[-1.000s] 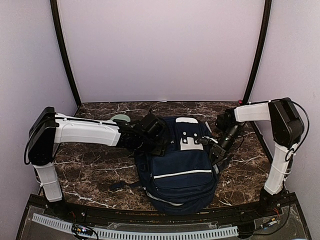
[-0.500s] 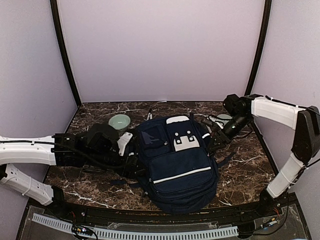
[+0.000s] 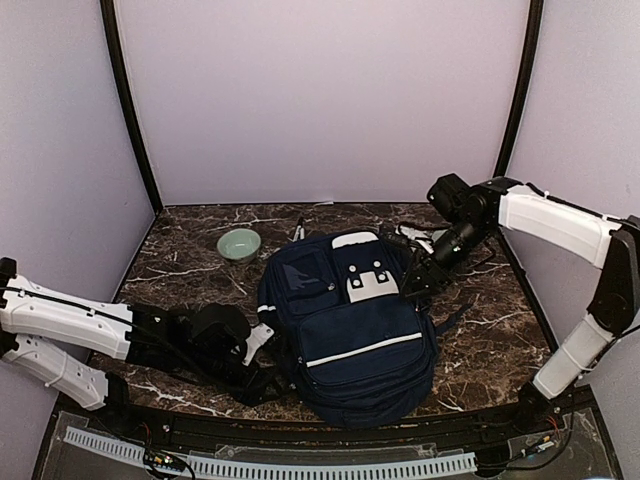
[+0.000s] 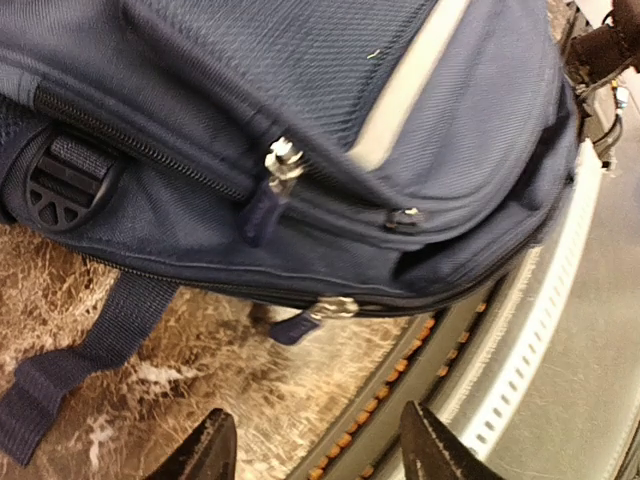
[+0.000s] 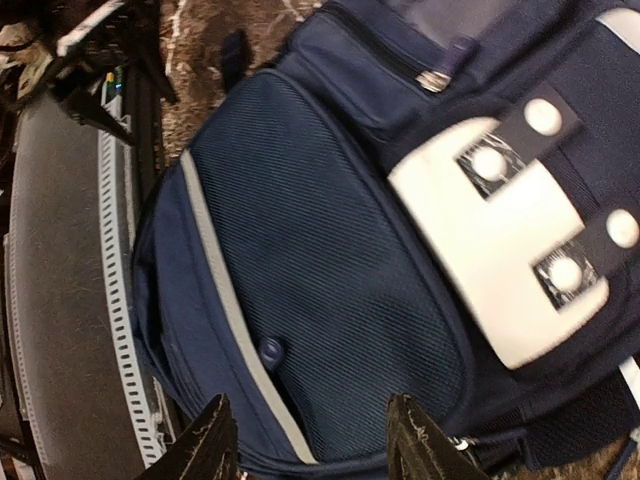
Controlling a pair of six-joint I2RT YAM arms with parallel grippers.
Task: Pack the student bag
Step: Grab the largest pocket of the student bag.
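Navy bag [image 3: 350, 330] lay flat, front up, in the middle of the table [image 3: 180, 270]. Left gripper [image 4: 320, 450] sat low by its near-left corner, fingers spread, holding nothing, facing two zip pulls [image 4: 283, 165]. Right gripper [image 5: 310, 440] hovered at the bag's far-right edge, also spread and empty. Likely step: opening a zip; best to pinch one pull squarely while the right steadies the fabric

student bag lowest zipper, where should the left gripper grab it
Probably the navy fabric tab on that zipper pull: it sticks out clear of the student bag. Come in low from its left side, where the open left gripper sits.
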